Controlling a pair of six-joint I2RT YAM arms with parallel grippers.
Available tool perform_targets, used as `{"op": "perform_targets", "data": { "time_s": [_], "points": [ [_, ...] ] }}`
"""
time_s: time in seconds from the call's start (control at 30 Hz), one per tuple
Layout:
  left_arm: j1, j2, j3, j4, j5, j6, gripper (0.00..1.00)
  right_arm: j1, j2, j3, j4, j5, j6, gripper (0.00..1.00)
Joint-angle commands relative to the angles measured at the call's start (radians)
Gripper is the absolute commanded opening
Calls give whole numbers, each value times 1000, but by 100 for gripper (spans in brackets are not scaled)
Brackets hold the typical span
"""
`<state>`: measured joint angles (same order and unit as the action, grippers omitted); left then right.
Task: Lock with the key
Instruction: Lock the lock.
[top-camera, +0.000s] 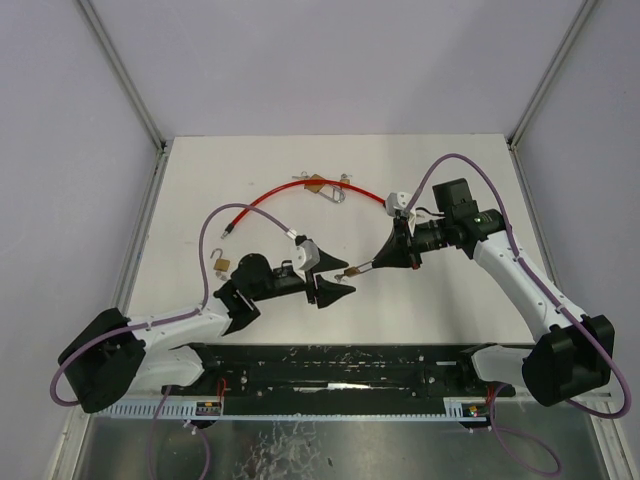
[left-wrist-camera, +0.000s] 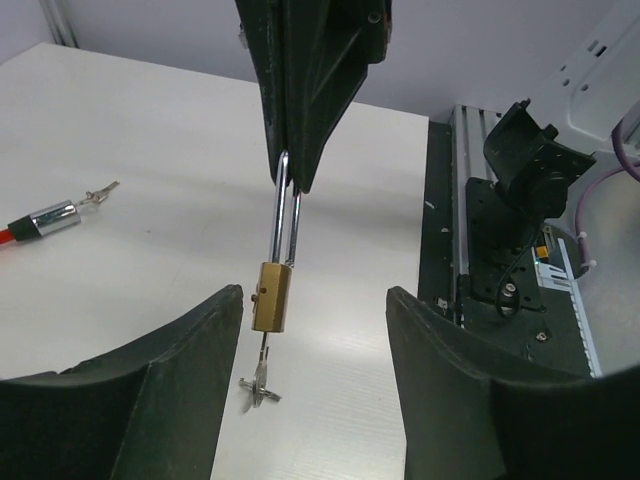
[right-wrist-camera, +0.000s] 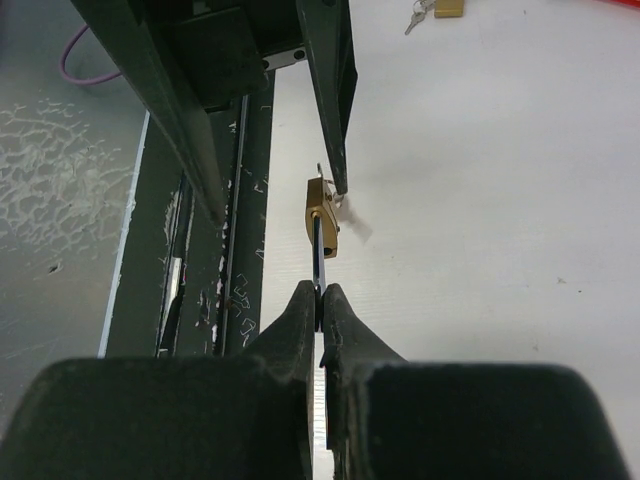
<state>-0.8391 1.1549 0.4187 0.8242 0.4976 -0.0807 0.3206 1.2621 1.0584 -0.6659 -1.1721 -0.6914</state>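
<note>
1. The flat white table (top-camera: 440, 300) lies beneath the small brass padlock (left-wrist-camera: 271, 297), which sits over its middle, between my two arms.
2. My right gripper (right-wrist-camera: 320, 298) reaches in from the padlock's right. Its black fingers are pressed together on the padlock's long steel shackle (left-wrist-camera: 284, 215), clamping it at the loop end, away from the body.
3. My left gripper (left-wrist-camera: 314, 292) comes at the padlock from the opposite end. Its two black fingers stand apart, one on each side of the brass body. In the left wrist view one finger is just beside the body and the other sits farther off, and neither touches it.
4. A red plastic-coated cable (top-camera: 265, 192) with steel end sleeves arcs across the table on the far side of the padlock, well apart from it.
5. A second brass padlock with an open shackle (top-camera: 222, 264) lies on the table to the left of the held one, beyond my left gripper.
6. A third brass padlock with keys (top-camera: 314, 184) lies farther back than the held padlock, beside the red cable.
7. A small silver key (left-wrist-camera: 260, 385) sticks out of the held padlock's body at the end opposite the shackle. Its bow lies between my left fingers without touching either. It does not touch the table.
</note>
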Motion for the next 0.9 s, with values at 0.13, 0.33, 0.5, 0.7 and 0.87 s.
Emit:
{"op": "perform_targets", "data": {
  "time_s": [0.13, 0.33, 0.5, 0.7, 0.87],
  "points": [
    [-8, 39, 42, -34, -61, 59, 56, 12, -14, -2, 25, -69, 0, 0],
    [-8, 60, 59, -42, -52, 55, 48, 18, -7, -7, 27, -75, -1, 0],
    [-8, 79, 73, -54, -39, 47, 38, 19, -4, -11, 30, -72, -1, 0],
    [-8, 78, 75, -81, -32, 49, 7, 21, -3, -12, 26, -76, -14, 0],
    [-8, 78, 78, -92, 7, 52, 1, 25, -3, -20, 12, -88, -57, 0]
  ]
}}
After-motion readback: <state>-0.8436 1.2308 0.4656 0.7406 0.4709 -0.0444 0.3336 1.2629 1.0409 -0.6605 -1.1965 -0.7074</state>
